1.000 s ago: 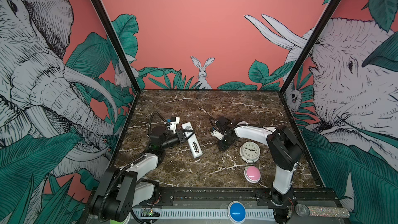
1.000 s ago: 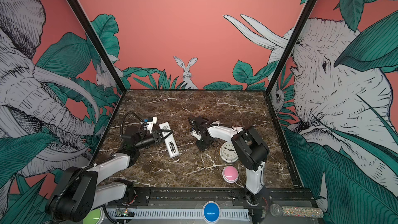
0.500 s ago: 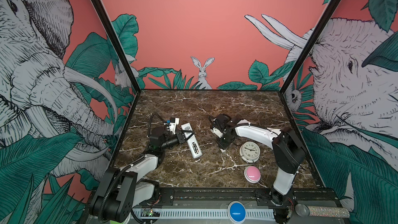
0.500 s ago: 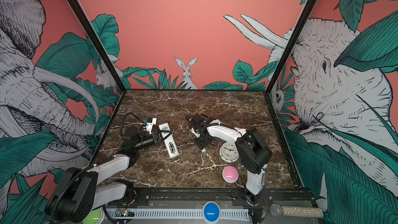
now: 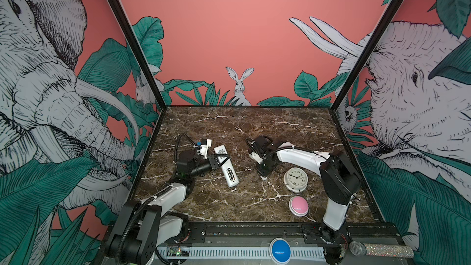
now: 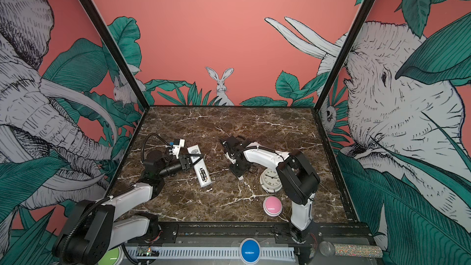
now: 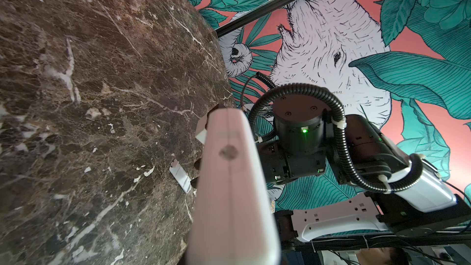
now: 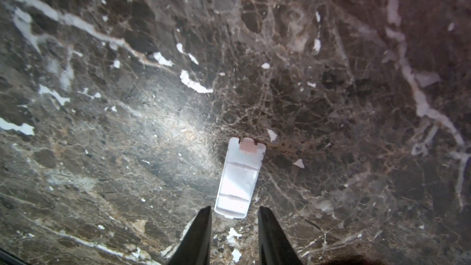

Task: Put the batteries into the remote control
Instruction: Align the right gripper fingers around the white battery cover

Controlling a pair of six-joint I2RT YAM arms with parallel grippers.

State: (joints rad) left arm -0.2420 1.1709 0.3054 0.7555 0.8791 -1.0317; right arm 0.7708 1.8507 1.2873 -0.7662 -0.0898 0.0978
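The left end effector [image 5: 221, 160] is clamped across the far half of the remote control [image 5: 228, 171], which is held up in the air, back-up and slanted, above the left-centre of the marble worktop [image 5: 254, 128], a dark open bay showing near its nearer end. The right end effector [image 8: 234, 209] points down at the worktop with its jaws narrowly apart; the small white cover piece [image 8: 238, 179] lies flat with one end at the fingertips, ungripped. A round clock [image 5: 295, 179] and a pink button [image 5: 298, 205] sit to the right
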